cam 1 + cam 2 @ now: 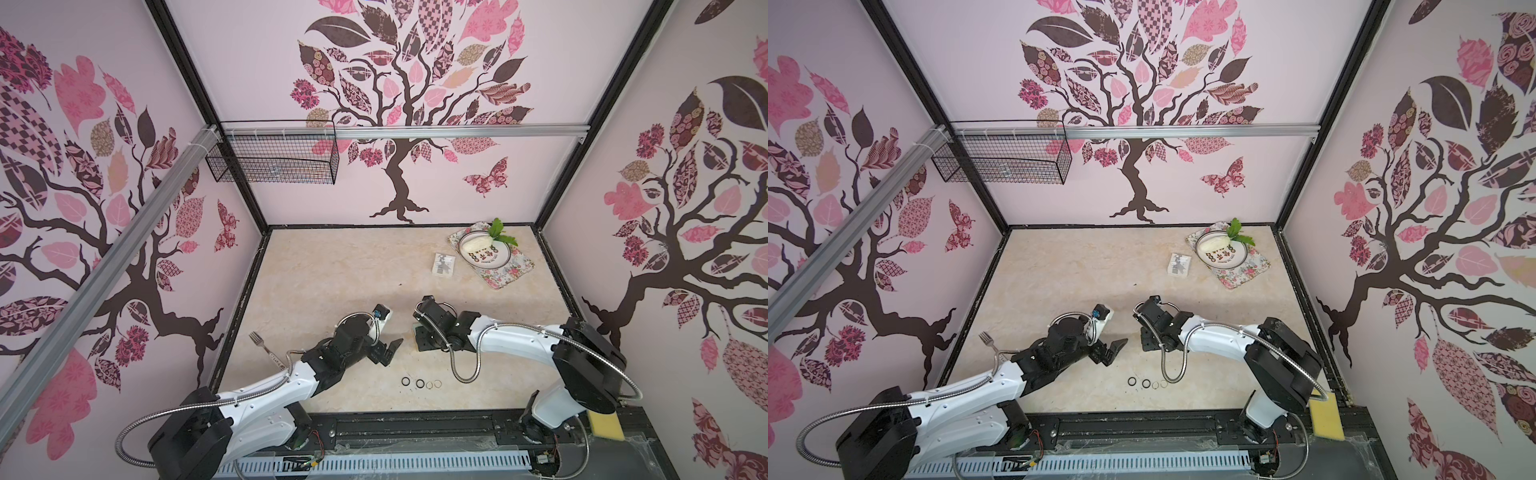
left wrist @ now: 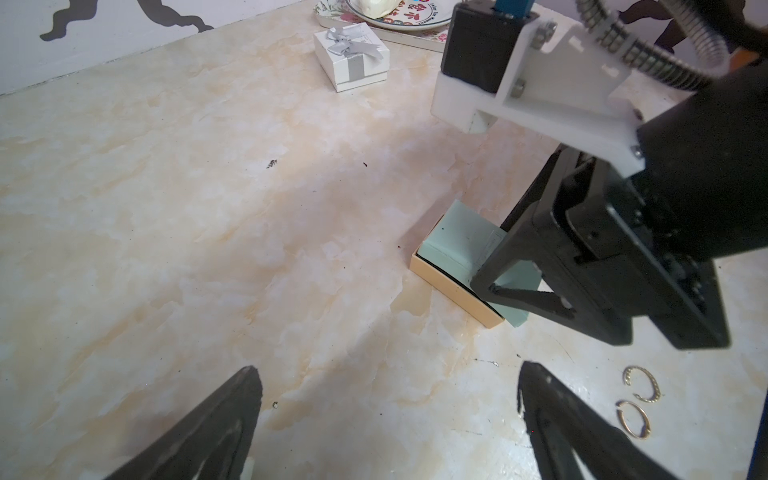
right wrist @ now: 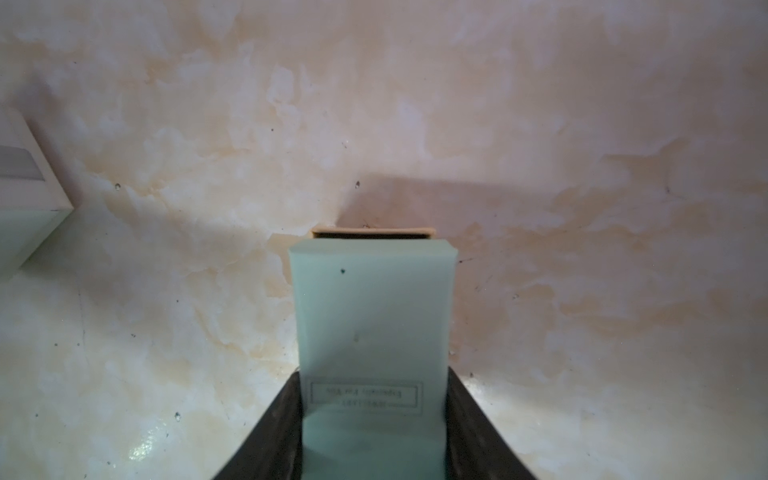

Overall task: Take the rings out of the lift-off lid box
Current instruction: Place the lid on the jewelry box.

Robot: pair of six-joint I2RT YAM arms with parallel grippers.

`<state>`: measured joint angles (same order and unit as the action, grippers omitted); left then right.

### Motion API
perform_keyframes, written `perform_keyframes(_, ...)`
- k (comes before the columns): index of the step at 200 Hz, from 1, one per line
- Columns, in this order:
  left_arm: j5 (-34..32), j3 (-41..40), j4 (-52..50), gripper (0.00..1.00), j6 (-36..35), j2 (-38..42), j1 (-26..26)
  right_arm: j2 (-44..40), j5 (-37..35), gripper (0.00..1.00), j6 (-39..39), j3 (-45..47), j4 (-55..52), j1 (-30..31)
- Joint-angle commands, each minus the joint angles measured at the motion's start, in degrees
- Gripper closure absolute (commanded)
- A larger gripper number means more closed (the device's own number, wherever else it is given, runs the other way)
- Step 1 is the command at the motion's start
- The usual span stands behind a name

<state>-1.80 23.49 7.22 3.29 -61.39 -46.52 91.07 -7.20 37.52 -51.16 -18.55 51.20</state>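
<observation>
On the table (image 1: pixel 332 270), rings (image 1: pixel 420 383) lie near my wide left end effector (image 2: pixel 388 372); right end effector (image 3: pixel 374 436) clamps the mint-green lid (image 3: pixel 370 316).

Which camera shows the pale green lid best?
The right wrist view: the green lid fills its centre, clamped by the right gripper. The left wrist view shows it partly behind that gripper, over the tan box. In both top views the right arm covers it.
</observation>
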Motion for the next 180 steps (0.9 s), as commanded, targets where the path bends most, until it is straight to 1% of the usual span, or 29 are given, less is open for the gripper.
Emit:
perform_keyframes(1,0.5,-1.5,1.1,0.02,0.2,0.5,0.2,1.5,-0.2,0.49,4.2,-1.3,-0.3,0.4)
perform_keyframes(43,0.5,-1.4,1.2,0.02,0.1,0.5,0.2,1.9,-0.4,0.49,4.2,-1.3,-0.2,0.4)
perform_keyframes(129,0.5,-1.4,1.1,0.02,0.2,0.6,0.2,-0.4,-1.5,0.49,4.0,-3.3,-2.4,0.5)
perform_keyframes(180,0.6,-1.5,1.1,0.02,0.2,0.5,0.2,0.4,-1.3,0.48,4.7,-3.2,-1.9,0.5)
